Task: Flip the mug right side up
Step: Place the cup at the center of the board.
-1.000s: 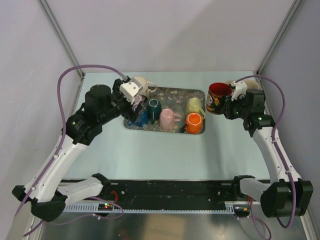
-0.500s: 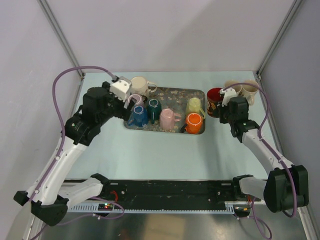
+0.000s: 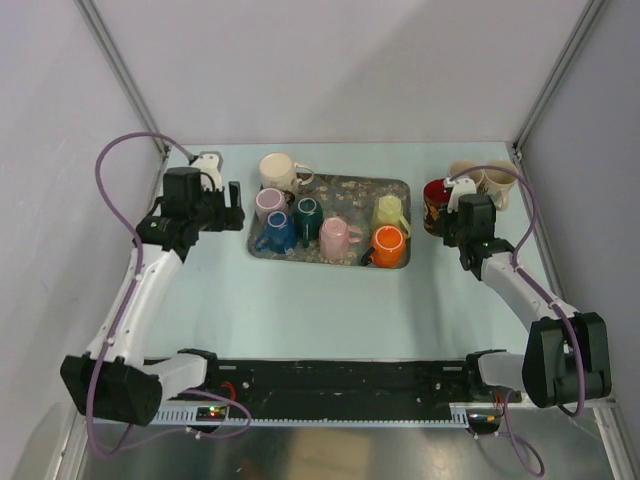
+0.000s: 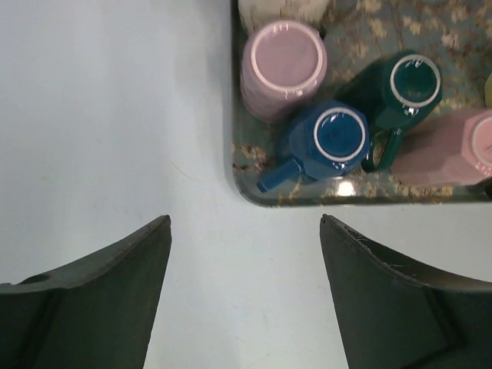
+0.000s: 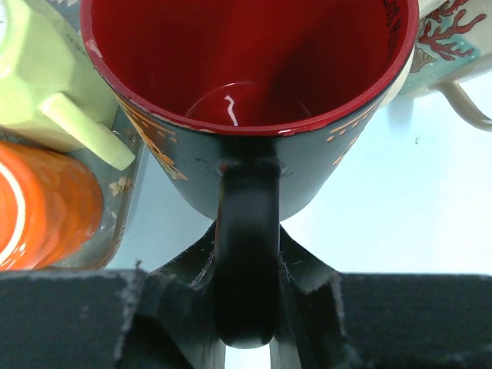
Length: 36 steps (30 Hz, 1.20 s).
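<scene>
A black mug with a red inside (image 3: pixel 436 200) stands mouth up just right of the tray, low over the table. My right gripper (image 3: pixel 457 213) is shut on its handle. In the right wrist view the handle (image 5: pixel 247 254) runs down between the two fingers (image 5: pixel 307 265), and the red inside (image 5: pixel 246 54) faces the camera. I cannot tell whether the mug's base touches the table. My left gripper (image 3: pixel 234 204) is open and empty, left of the tray; in its wrist view (image 4: pixel 244 223) only bare table lies between the fingers.
The patterned tray (image 3: pixel 330 181) holds several mugs: pink (image 3: pixel 270 203), blue (image 3: pixel 277 233), teal (image 3: pixel 307 214), a second pink (image 3: pixel 338 237), yellow-green (image 3: pixel 388 210), orange (image 3: pixel 387 243). A cream mug (image 3: pixel 278 170) stands at its far-left corner. A beige coral-patterned mug (image 3: pixel 482 181) is behind the held mug.
My left arm has drawn back left, off the tray, with an empty gripper. My right arm has lowered the black mug beside the tray.
</scene>
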Each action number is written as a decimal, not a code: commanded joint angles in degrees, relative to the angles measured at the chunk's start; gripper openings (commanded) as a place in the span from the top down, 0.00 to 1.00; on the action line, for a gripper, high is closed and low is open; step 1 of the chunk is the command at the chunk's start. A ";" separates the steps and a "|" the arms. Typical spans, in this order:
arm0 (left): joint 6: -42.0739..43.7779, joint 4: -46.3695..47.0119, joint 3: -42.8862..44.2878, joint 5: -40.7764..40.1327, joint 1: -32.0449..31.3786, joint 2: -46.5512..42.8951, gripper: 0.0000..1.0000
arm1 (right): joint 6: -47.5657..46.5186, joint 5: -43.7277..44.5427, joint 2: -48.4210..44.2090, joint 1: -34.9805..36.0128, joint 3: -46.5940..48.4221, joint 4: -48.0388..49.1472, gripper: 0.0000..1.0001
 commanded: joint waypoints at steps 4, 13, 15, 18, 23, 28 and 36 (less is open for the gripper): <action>-6.83 2.01 -3.95 7.65 2.77 6.74 0.22 | 2.14 1.31 0.65 -0.05 1.61 12.38 1.00; -6.56 5.53 -0.98 10.51 4.53 21.14 0.32 | 3.32 0.27 0.74 -0.46 1.53 10.63 1.00; -6.62 5.90 0.89 9.42 4.47 24.67 0.35 | 3.45 0.00 0.75 -0.56 1.41 10.37 1.00; -6.52 6.38 3.97 7.97 4.59 29.67 0.39 | 3.41 -0.18 0.55 -0.70 1.35 10.03 1.00; -5.30 6.49 10.38 6.31 4.62 36.91 0.46 | 3.96 -1.21 0.18 -1.35 1.40 9.19 1.00; -4.23 6.14 14.65 6.14 4.72 42.70 0.52 | 4.73 -2.61 -0.08 -1.85 1.39 7.59 1.00; -5.20 5.97 16.15 7.62 5.08 47.10 0.60 | 4.84 -3.73 -0.03 -1.97 1.35 7.55 1.00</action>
